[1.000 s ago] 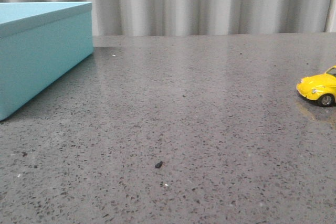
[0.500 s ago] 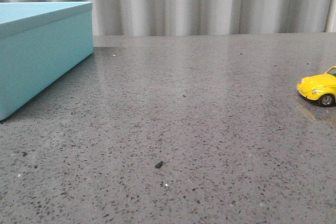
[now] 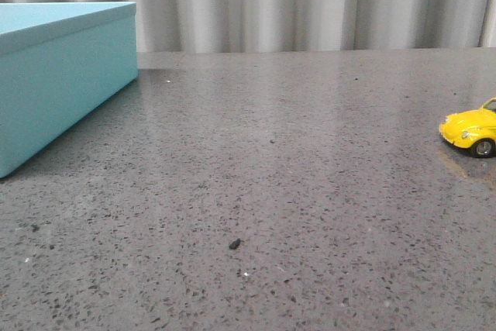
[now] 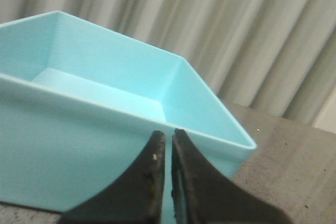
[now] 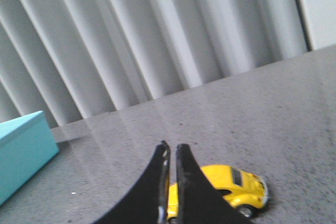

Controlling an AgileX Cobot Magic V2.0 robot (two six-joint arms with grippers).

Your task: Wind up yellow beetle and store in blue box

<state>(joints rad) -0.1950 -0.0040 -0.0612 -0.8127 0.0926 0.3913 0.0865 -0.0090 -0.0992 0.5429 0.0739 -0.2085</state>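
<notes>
The yellow beetle (image 3: 472,134) stands on its wheels on the grey table at the far right, partly cut off by the frame edge. It also shows in the right wrist view (image 5: 231,190), beyond and partly behind my right gripper (image 5: 172,147), which is shut and empty above the table. The blue box (image 3: 54,75) stands at the far left. In the left wrist view the box (image 4: 105,145) shows an open, empty inside with no lid on it. My left gripper (image 4: 168,135) is shut and empty, close in front of the box's near wall. Neither gripper shows in the front view.
The grey speckled table (image 3: 271,191) runs back to a pale pleated curtain (image 3: 310,5). A small dark speck (image 3: 234,244) lies on the table near the front middle.
</notes>
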